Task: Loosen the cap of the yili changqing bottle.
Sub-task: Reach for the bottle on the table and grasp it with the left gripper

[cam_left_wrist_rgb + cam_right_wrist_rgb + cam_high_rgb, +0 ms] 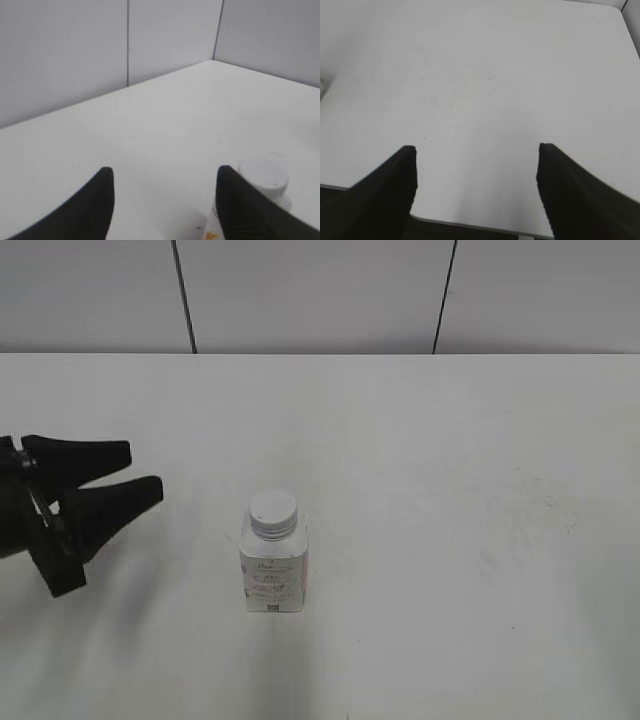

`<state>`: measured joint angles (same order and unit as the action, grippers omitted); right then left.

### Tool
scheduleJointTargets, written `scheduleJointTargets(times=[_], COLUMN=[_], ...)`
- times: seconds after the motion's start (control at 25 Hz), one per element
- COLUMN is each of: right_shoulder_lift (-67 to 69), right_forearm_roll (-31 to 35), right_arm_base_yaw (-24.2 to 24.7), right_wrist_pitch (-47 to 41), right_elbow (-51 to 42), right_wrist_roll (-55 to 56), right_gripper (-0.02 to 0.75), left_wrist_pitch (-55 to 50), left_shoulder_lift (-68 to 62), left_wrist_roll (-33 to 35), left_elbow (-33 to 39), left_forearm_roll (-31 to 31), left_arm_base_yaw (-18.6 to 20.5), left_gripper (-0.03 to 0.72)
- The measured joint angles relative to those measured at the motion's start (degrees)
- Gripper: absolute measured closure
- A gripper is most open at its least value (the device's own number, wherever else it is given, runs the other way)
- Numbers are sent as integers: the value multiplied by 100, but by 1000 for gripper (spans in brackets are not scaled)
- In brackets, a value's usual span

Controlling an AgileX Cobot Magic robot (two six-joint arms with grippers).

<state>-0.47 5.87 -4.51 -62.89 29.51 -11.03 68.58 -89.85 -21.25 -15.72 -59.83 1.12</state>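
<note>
The yili changqing bottle, small, white and squarish, stands upright on the white table, with its white ribbed cap on top. My left gripper is open and empty, to the left of the bottle and apart from it. In the left wrist view the cap shows just past the right fingertip, with the left gripper open. My right gripper is open and empty over bare table near the front edge; it is out of the exterior view.
The white table runs back to a grey panelled wall. In the right wrist view the table's near edge lies just under the fingers.
</note>
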Motion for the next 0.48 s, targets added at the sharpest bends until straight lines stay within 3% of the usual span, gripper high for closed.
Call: scheduleJointTargets(times=[0.08,0.16,0.24,0.48], right_shoulder_lift=[0,0,0,0], right_forearm_roll=[0,0,0,0], right_arm_base_yaw=[0,0,0,0], right_wrist_pitch=[0,0,0,0], right_elbow=[0,0,0,0], right_wrist_roll=[0,0,0,0], right_gripper=[150,150,150,150], left_wrist_pitch=[-13,-161,-204,-216], left_shoulder_lift=[-75,-286,-448,-1091], left_wrist_roll=[1,1,1,-1], left_elbow=[-7,-78,-150,-646], left_forearm_roll=[-140,-886,-1231,-1702], left_arm_base_yaw=[0,0,0,-5], left_gripper=[281,281,282,237])
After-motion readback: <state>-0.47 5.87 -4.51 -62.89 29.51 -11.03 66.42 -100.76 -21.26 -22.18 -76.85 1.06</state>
